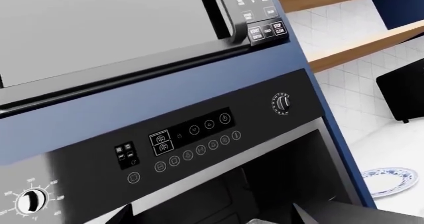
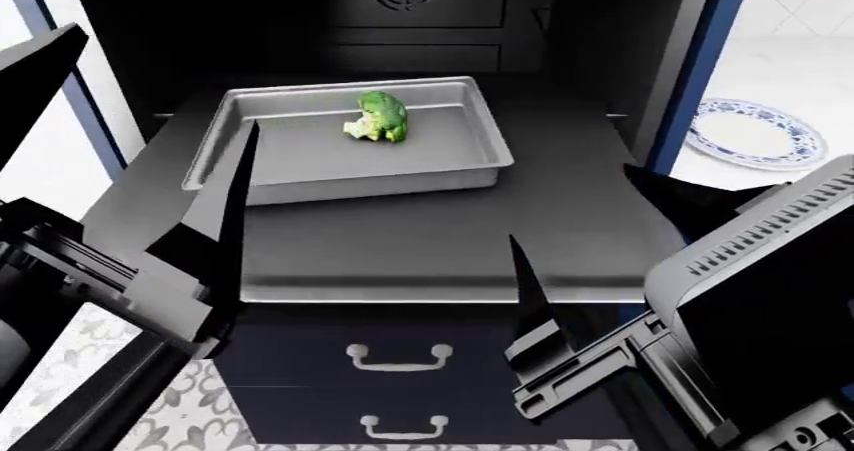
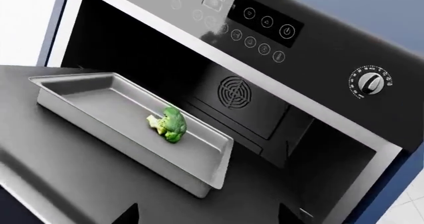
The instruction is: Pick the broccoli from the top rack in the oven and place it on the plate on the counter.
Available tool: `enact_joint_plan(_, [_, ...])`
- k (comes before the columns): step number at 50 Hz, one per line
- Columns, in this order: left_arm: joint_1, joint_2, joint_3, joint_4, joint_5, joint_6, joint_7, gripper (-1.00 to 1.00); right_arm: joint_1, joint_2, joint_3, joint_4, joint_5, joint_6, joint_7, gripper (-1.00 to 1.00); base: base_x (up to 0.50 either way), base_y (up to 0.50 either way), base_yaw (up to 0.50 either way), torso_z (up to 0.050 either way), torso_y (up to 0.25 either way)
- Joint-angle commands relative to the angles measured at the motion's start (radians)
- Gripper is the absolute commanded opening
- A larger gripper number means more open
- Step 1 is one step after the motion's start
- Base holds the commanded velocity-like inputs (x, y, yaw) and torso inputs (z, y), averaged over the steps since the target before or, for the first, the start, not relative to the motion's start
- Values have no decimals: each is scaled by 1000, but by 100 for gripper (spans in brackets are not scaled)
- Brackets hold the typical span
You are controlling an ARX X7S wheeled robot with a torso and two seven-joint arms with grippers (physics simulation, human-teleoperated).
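The oven (image 2: 400,31) stands open with the top rack (image 2: 400,241) pulled out. The rack is a silver baking tray (image 2: 441,166), and the broccoli (image 2: 380,116) lies in it toward the back. The right wrist view also shows the broccoli (image 3: 167,124) and the rack (image 3: 79,159). The plate (image 2: 754,131) lies on the counter (image 2: 801,71) to the right; it also shows in the left wrist view (image 1: 390,180). My left gripper (image 2: 168,76) is open at the rack's left. My right gripper (image 2: 570,203) is open over the oven door's front right. Both are empty.
Navy drawers with white handles (image 2: 400,356) sit under the oven door. A navy cabinet post (image 2: 701,61) separates oven and counter. A built-in microwave (image 1: 99,25) sits above the oven's control panel (image 1: 198,134). A black appliance (image 1: 400,87) stands on the counter under a wooden shelf (image 1: 358,47).
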Motion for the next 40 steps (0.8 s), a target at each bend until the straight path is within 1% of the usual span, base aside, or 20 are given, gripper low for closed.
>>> enact_joint_plan(1, [11,-2,10,1,26,15,-7,100,4,1,-6,-2,-4,-3,-3,100,-1,500,0,0,0])
enact_joint_plan(6, [16,-7,14,5,35,22,-7,100,3,3,-6,-3,-5,-6,-4,100,-1,500,0,0,0])
enact_joint_plan(14, [22,-9,21,2,43,35,-10,100,-19,-1,35,-10,-20,-11,-31,100,-1,478,0,0,0])
enact_joint_plan(26, [30,-19,28,-1,47,51,-13,100,-19,-9,80,-20,-19,-41,-47,100,8,0,0,0,0])
enact_joint_plan(28, [22,-22,30,-3,35,49,-23,100,-30,-14,100,-26,-25,-41,-60,100,299,1,0,0,0])
enact_joint_plan(40, [18,-30,40,-4,38,60,-27,100,-28,-11,97,-22,-20,-30,-51,100,307,1,0,0,0])
